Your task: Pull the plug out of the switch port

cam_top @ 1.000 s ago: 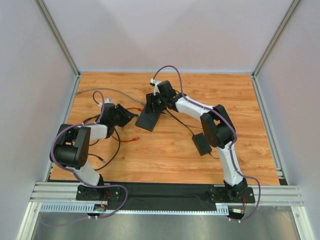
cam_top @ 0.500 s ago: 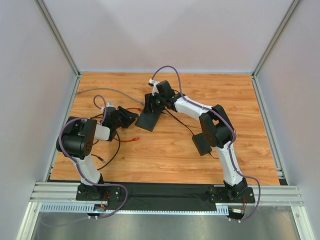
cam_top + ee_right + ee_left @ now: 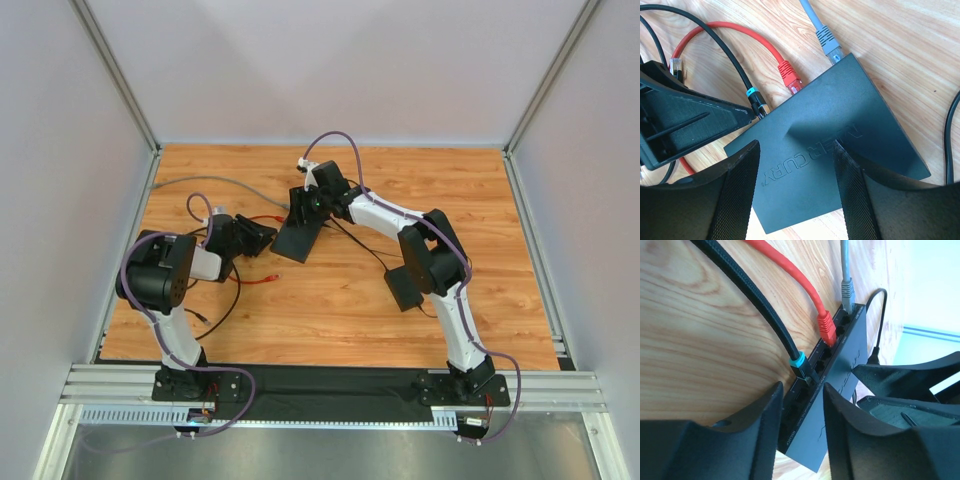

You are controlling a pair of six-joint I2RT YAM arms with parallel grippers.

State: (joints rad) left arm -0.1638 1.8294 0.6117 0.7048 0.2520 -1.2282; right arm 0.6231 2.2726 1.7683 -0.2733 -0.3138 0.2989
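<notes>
The switch (image 3: 300,236) is a flat matte-black box lying mid-table; it also shows in the right wrist view (image 3: 840,120) and the left wrist view (image 3: 837,390). Three plugs sit in its port edge: a black plug with a teal ring (image 3: 801,366), a red plug (image 3: 826,327) and a grey plug (image 3: 847,292). My left gripper (image 3: 802,412) is open, its jaws either side of the port edge, just short of the black plug. My right gripper (image 3: 797,165) is open, its fingers (image 3: 860,200) spread over the switch's top face.
A smaller black adapter brick (image 3: 408,288) lies right of centre on a thin lead. A loose red plug end (image 3: 270,277) and black cables (image 3: 225,300) lie near the left arm. A grey cable (image 3: 200,182) runs to the back left.
My left arm has swung its elbow and brought the gripper slightly nearer the switch's port edge. The right arm and the switch have barely moved.
</notes>
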